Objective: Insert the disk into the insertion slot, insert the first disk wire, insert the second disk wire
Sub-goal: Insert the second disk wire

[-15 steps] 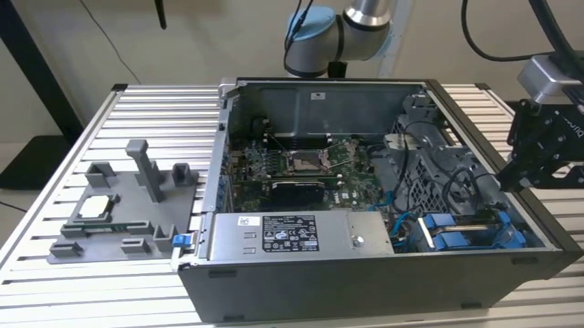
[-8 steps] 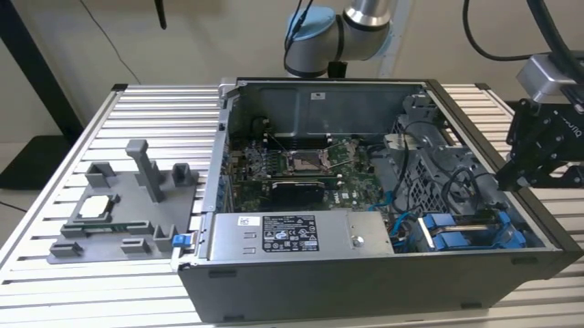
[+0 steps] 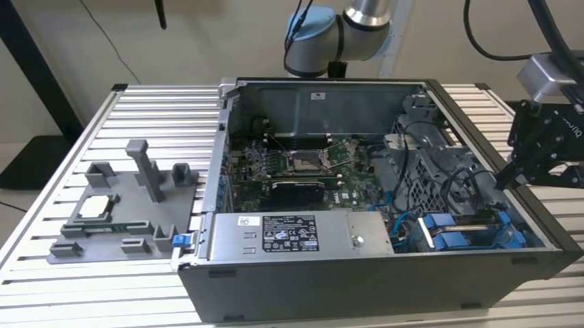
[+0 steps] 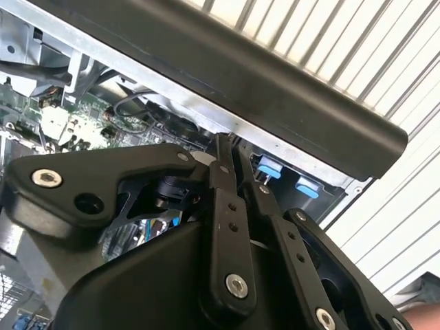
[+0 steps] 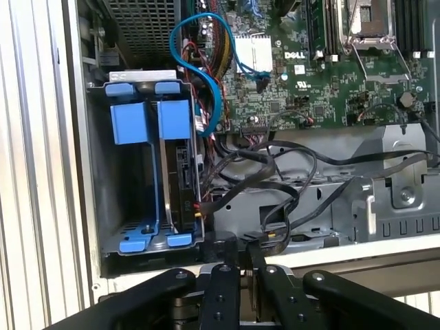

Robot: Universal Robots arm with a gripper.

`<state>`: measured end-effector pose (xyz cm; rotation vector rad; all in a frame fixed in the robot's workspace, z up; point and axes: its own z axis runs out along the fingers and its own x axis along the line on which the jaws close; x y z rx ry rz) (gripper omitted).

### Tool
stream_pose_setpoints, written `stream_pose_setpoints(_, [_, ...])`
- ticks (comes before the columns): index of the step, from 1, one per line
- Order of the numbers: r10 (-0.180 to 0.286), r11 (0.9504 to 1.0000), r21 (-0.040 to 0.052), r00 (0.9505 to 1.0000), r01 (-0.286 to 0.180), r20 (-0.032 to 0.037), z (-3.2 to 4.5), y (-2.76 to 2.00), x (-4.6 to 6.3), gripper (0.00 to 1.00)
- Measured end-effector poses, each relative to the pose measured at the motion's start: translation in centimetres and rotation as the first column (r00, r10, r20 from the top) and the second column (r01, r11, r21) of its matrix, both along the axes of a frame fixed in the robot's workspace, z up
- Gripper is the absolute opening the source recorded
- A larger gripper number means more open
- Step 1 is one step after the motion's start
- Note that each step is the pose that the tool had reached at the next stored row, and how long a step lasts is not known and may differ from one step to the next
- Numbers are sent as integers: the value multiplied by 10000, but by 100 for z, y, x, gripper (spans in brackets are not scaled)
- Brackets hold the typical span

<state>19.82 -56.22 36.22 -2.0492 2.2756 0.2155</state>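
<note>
Black links of my claw (image 5: pixel 237 265) hang over the case (image 3: pixel 365 294) edge, fingers clenched on the end of a black cable. Just beyond, the disk (image 5: pixel 180 168) sits on edge in the slot (image 5: pixel 130 192) between blue rails, cables (image 5: pixel 275 185) beside it

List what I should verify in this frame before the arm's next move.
1. Disk in slot: ok, it stands between the blue rails.
2. Gripper near the slot: ok, it hangs at the case edge beside it.
3. Wire bundle at the disk's edge, seated: cannot tell.
4. Blue cable end plugged in: cannot tell, it loops beside the slot.
5. Room beside the slot: not ok, black cables cross it.
</note>
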Motion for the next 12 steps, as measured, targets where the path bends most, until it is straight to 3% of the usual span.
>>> stream_pose_setpoints(6, [-8,10000,56,10000,9,-4,109,0,-27,0])
stream_pose_setpoints(12, [-9,10000,71,10000,9,-4,194,0,-141,0])
